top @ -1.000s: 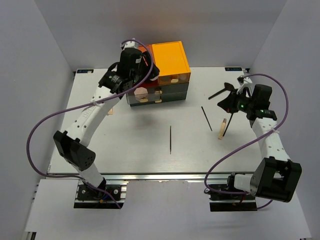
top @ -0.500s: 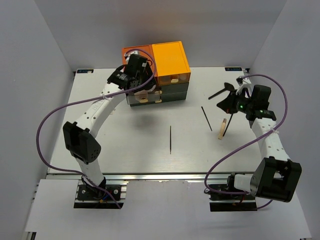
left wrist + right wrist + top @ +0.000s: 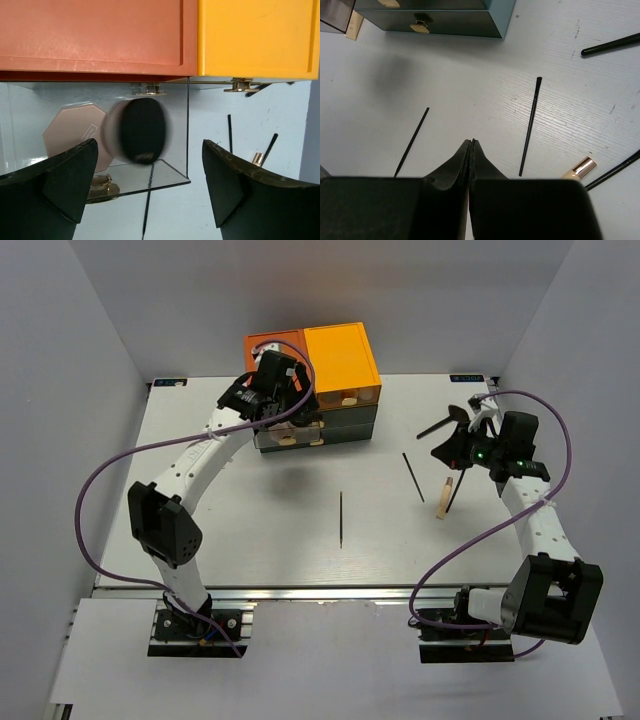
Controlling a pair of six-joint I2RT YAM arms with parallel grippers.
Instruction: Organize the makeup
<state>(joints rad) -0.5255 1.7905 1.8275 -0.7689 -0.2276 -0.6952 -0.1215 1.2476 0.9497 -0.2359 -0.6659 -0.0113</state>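
**Makeup sorting, mid-task.** The left gripper (image 3: 150, 147) is held at the front of the drawer box (image 3: 340, 355), at the upper centre of the overhead view. Its fingers (image 3: 55, 175) are spread wide, and nothing is gripped between them.

In the left wrist view a black round jar (image 3: 143, 130), blurred, is framed mid-picture against a pink puff (image 3: 111, 131). A pink eight-sided compact (image 3: 70, 132) is seen just left of them. All three appear to lie in a clear drawer (image 3: 170, 172) under the box's orange top.

At the right of the overhead view the right gripper (image 3: 471, 145) is held above the table (image 3: 250, 530), its fingers pressed together on nothing.

- **Centre:** one stick (image 3: 341, 518) is laid at the centre of the table.
- **Right of centre:** a second stick (image 3: 413, 476) lies to the right of the first and higher in the frame.
- **Below the right gripper:** a beige tube (image 3: 444, 497) with a gold end lies here, and a brush (image 3: 456, 492) lies just beside it.
- **Upper right:** a second brush (image 3: 437, 426) lies here, close to the right gripper.
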